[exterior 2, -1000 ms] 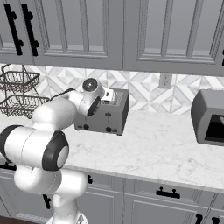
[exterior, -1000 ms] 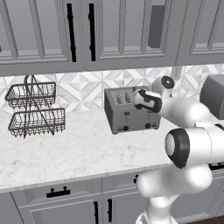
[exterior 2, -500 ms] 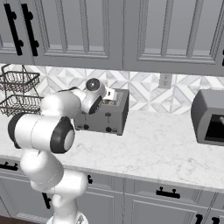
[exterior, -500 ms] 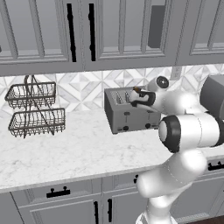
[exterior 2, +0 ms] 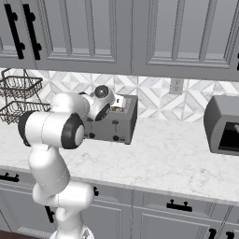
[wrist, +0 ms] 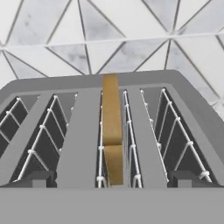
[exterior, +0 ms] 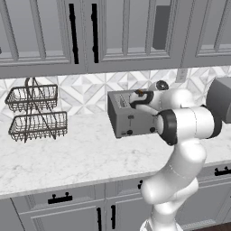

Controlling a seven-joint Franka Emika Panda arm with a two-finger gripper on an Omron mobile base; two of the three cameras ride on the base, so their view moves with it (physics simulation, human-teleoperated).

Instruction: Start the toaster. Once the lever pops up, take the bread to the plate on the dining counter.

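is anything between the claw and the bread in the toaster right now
Nothing visible is. In the hand view the claw looks forward and down at a slant onto the toaster, and the bread stands on edge in a middle slot between the wire guides, with open air above it. The open claw hovers over the toaster top.

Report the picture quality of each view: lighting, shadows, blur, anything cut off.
Left base view: flat, even light, soft shadow under the toaster, edges slightly soft. Right base view: same even light, dark grey appliance cut by the frame edge. Hand view: sharp, the bread clear in its slot, no glare.
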